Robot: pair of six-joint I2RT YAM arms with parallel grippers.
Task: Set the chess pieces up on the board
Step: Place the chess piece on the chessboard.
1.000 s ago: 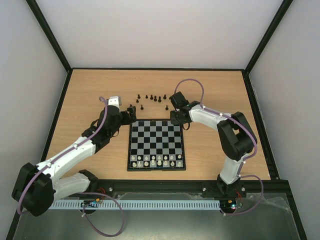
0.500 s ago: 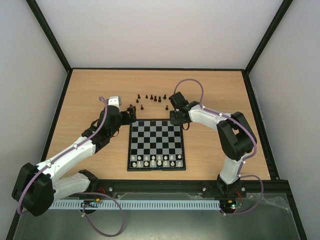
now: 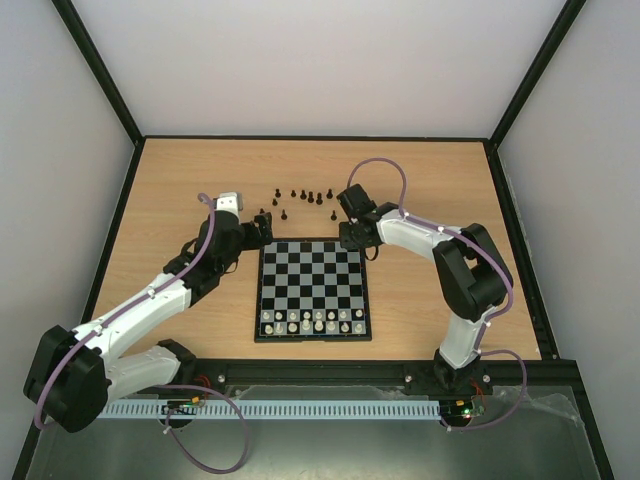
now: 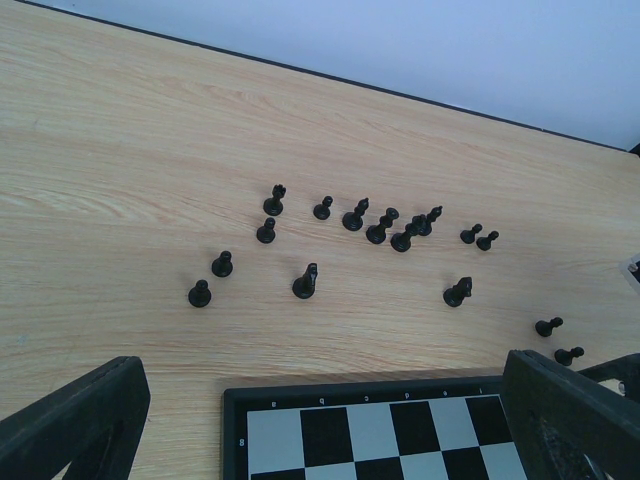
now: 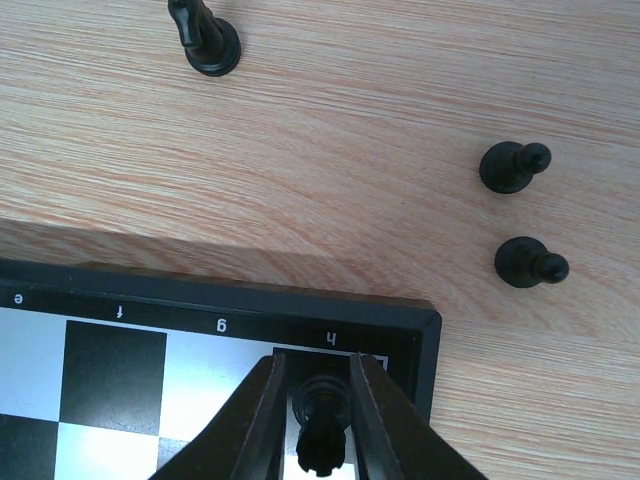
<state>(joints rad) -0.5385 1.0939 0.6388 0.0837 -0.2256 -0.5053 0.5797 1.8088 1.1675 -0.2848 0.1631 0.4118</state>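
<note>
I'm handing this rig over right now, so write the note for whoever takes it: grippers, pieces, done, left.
Left gripper: open, empty, by the far left corner of the board.
Right gripper: fingers either side of a black piece on the far right h corner square; gripped or released, cannot tell.
Other black chess pieces: loose on the table beyond the board.
Done: the white pieces, plus that one black piece at most. Left: all the other black ones.

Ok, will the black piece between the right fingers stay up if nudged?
Probably not: the black piece looks slim on a small base, so the right gripper brushing it could topple it. It seems rigid and light; once down, it may roll.
</note>
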